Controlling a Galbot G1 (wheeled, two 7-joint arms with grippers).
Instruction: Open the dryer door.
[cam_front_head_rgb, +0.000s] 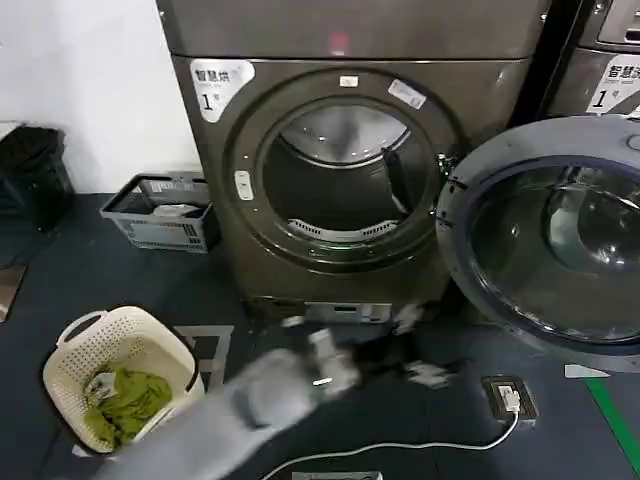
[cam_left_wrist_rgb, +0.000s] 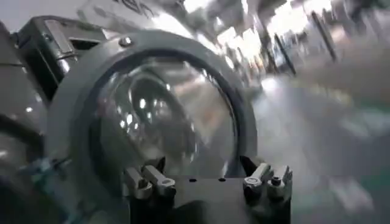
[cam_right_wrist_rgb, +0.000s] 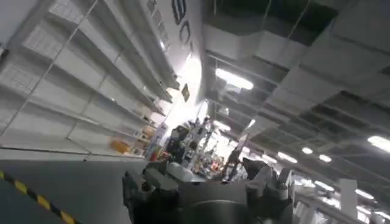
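Dryer (cam_front_head_rgb: 300, 150) number 1 stands with its drum exposed; the dryer door (cam_front_head_rgb: 545, 235) hangs swung wide to the robot's right. It looks heavy, rigid, matte grey round clear glass: grip the rim. Left gripper (cam_left_wrist_rgb: 207, 182) faces it, jaws apart, empty. Right gripper (cam_right_wrist_rgb: 210, 189) points at the ceiling; whether its jaws are parted I cannot tell.

The dark floor (cam_front_head_rgb: 60, 270) carries everything here. The dryer (cam_front_head_rgb: 350, 150) stands on it toward twelve o'clock. A grey slatted basket (cam_front_head_rgb: 160, 212) rests at about ten o'clock, just beside the machine's left flank. A cream laundry basket (cam_front_head_rgb: 115, 375) holding green cloth sits at eight o'clock. A white cable (cam_front_head_rgb: 400, 452) trails across the floor at five o'clock to a small floor socket (cam_front_head_rgb: 508, 398).
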